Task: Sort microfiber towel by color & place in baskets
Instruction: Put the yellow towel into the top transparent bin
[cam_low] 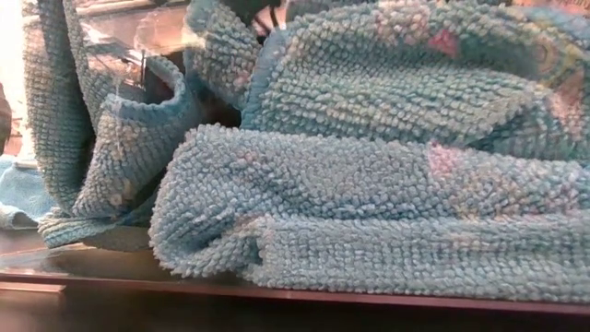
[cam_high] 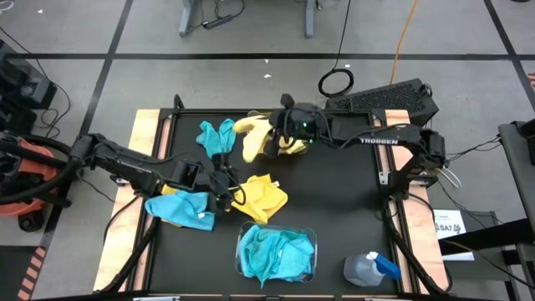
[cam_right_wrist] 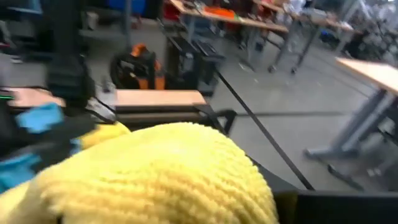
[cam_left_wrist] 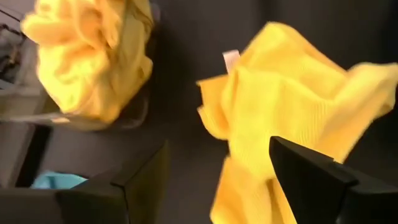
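Note:
My left gripper is open at the left edge of a crumpled yellow towel on the black mat, with cloth reaching between its fingers. My right gripper hovers over the far basket, which is heaped with yellow towels. A yellow towel fills the bottom of the right wrist view. The near basket holds turquoise towels. Loose turquoise towels lie at the left and far left. My left gripper stands open, level, coming from the table's left at the loose yellow towel's left edge. The cloth lies on the mat between the two fingers. I cannot tell whether either finger touches it.
A clear spray bottle with a blue trigger lies at the near right corner. A keyboard and a coiled cable sit beyond the far right edge. Bare black mat lies at the right of centre.

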